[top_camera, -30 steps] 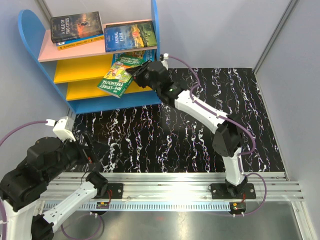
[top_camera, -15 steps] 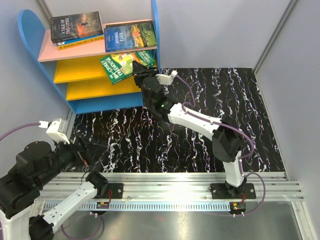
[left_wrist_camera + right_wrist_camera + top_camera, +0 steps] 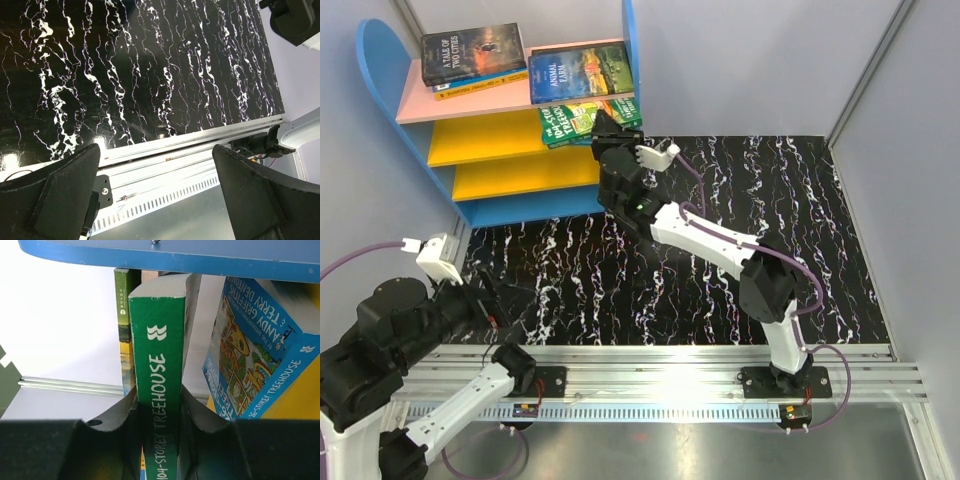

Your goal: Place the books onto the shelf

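The green book point(image 3: 159, 355) is a thin paperback. In the right wrist view its spine runs up the middle of the frame, with a white wave logo and the white words "104-STOREY TREEHOUSE", and its pale page edges show at the top. The right gripper point(image 3: 160, 415) pinches it from both sides, one dark finger pressed on each cover. In the overhead view this book sits at the upper middle of the frame, in the top compartment of the shelf point(image 3: 380, 70), under the pink top board point(image 3: 470, 104) and over the upper yellow board point(image 3: 485, 140), near the right blue side panel. Just right of it in the wrist view leans a blue book point(image 3: 255, 370) with a busy cartoon cover. To its left stands an olive-green spine point(image 3: 125, 315). On the pink board lie a dark book point(image 3: 473, 52) titled "A Tale of Two Cities" and a blue "Animal Farm" book point(image 3: 580, 72). The shelf stands at the far left corner of the black marbled table point(image 3: 670, 270). At the lower left, the left gripper point(image 3: 155, 195) hangs above the table's near edge with its fingers spread wide, holding nothing.
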Controlling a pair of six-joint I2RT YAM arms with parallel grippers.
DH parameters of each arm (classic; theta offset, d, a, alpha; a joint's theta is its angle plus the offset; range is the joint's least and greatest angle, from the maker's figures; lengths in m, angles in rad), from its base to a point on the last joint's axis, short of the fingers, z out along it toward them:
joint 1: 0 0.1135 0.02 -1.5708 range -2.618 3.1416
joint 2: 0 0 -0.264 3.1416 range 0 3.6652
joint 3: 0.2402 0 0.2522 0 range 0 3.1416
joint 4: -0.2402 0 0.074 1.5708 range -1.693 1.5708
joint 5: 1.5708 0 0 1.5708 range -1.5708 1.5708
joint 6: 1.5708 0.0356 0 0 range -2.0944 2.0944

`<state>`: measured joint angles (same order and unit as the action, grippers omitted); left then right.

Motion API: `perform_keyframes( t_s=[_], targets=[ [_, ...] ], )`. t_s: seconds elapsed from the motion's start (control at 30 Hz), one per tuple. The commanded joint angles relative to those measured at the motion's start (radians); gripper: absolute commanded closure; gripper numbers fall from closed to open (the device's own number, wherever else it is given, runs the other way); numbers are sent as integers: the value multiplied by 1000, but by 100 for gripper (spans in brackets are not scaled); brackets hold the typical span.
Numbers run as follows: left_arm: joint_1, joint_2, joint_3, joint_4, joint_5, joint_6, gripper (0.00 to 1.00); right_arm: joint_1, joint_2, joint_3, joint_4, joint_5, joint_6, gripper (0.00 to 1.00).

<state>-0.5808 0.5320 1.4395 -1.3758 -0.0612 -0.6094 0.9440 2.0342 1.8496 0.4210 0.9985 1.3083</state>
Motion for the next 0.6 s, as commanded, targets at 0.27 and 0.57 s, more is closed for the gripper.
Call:
perform_keyframes(
  t_s=[0.27,0.57],
  targets=[
    [-1,23,-7,-109,0,7,1,-2,175,548,-288,98,137,15],
    [-1,16,10,-120,-11,20,1,27,68,320,-300,25,221,0]
  ],
)
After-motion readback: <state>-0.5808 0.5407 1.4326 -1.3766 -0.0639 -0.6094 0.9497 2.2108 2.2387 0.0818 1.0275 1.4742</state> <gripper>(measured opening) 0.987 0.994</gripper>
